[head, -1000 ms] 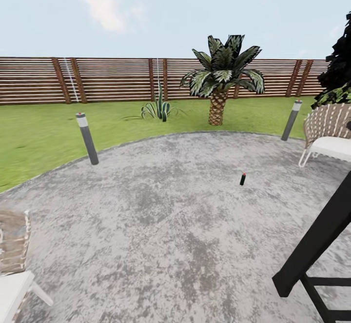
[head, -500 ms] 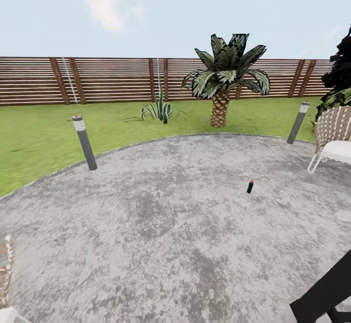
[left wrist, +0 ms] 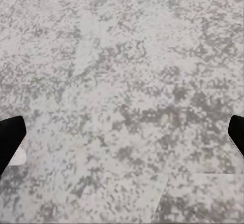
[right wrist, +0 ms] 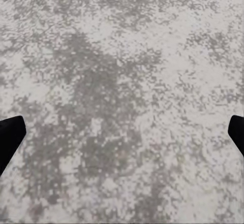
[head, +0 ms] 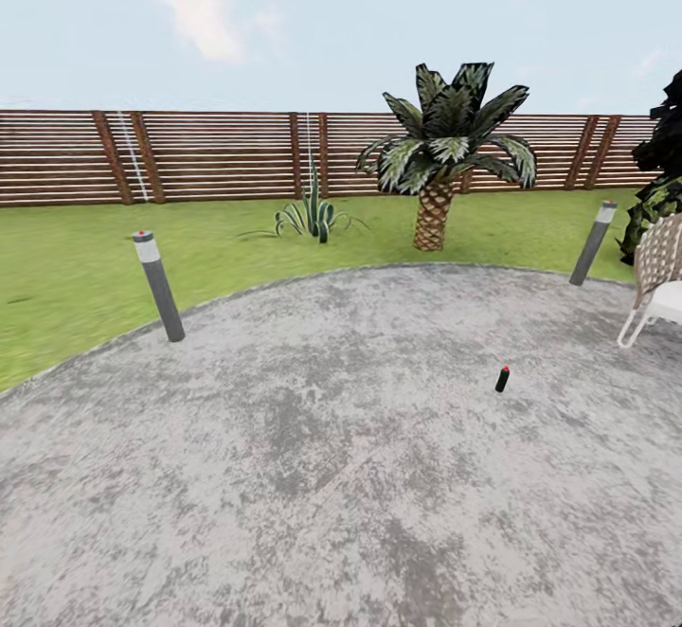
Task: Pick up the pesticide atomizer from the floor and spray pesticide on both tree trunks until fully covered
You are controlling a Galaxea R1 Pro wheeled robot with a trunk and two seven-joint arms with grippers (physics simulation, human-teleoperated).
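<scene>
Pesticide atomizer [head: 502,379]: upright on the grey paving [head: 313,475], centre-right, near a palm [head: 443,158]. My left gripper [left wrist: 122,135] and right gripper [right wrist: 122,132]: fingers spread apart, empty, above paving.

A palm [head: 438,172] and 2 bollard lights [head: 158,286] edge the grey paving [head: 313,475] before a slatted fence [head: 218,153].

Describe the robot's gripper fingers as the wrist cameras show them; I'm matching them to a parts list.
Little shows: each wrist view has two black finger tips at its edges, left gripper and right gripper. One left fingertip has a pale patch beside it. No cables or markings visible.
</scene>
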